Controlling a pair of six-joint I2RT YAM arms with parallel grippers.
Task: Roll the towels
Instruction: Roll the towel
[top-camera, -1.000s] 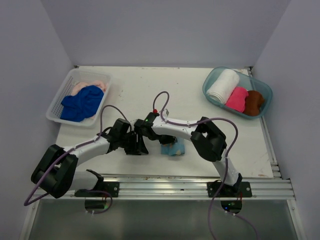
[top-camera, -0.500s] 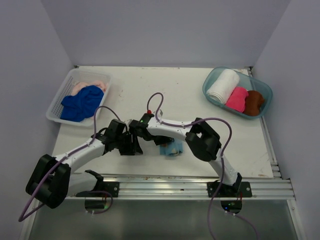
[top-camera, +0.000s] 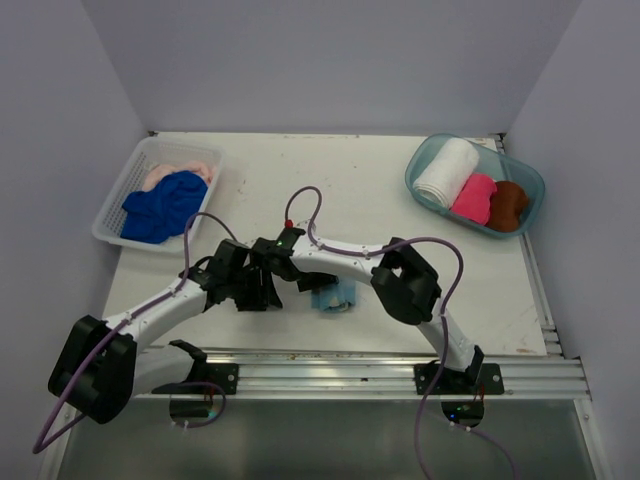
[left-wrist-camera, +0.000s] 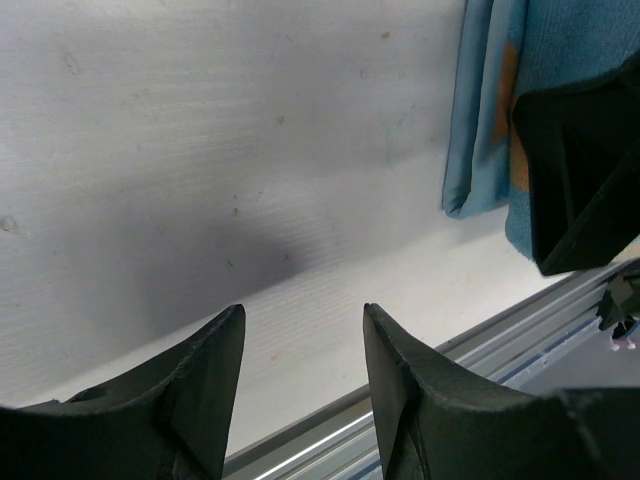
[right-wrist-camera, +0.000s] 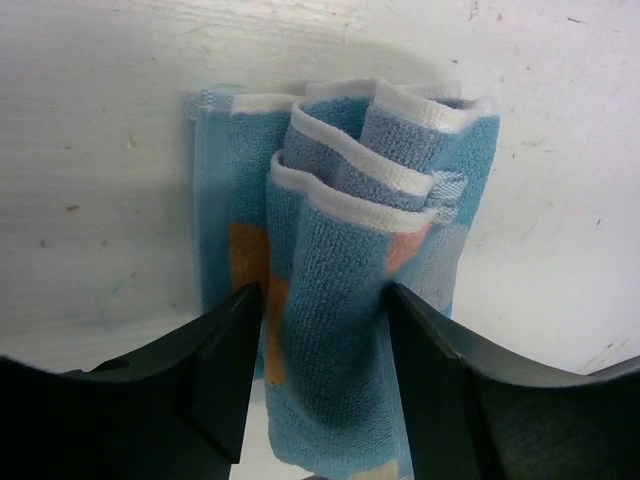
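A light blue cartoon-print towel (top-camera: 337, 297), partly rolled, lies on the table near the front edge. My right gripper (top-camera: 320, 290) is opening around its rolled part (right-wrist-camera: 340, 300), with a finger on each side (right-wrist-camera: 322, 290); a flat layer lies beside the roll. My left gripper (top-camera: 266, 295) is open and empty (left-wrist-camera: 303, 315) just left of the towel, low over the table. The towel's edge (left-wrist-camera: 478, 120) shows at the upper right of the left wrist view, beside a right finger (left-wrist-camera: 580, 180). A royal blue towel (top-camera: 165, 205) and a pale peach towel (top-camera: 178, 172) lie loose in the basket.
The white lattice basket (top-camera: 112, 218) stands at the back left. The teal tub (top-camera: 532, 182) at the back right holds rolled white (top-camera: 447, 172), hot pink (top-camera: 474, 198) and brown (top-camera: 508, 205) towels. The metal rail (top-camera: 330, 372) runs along the front edge.
Both grippers have shifted a little to the left. The light blue towel has moved left with the right gripper.
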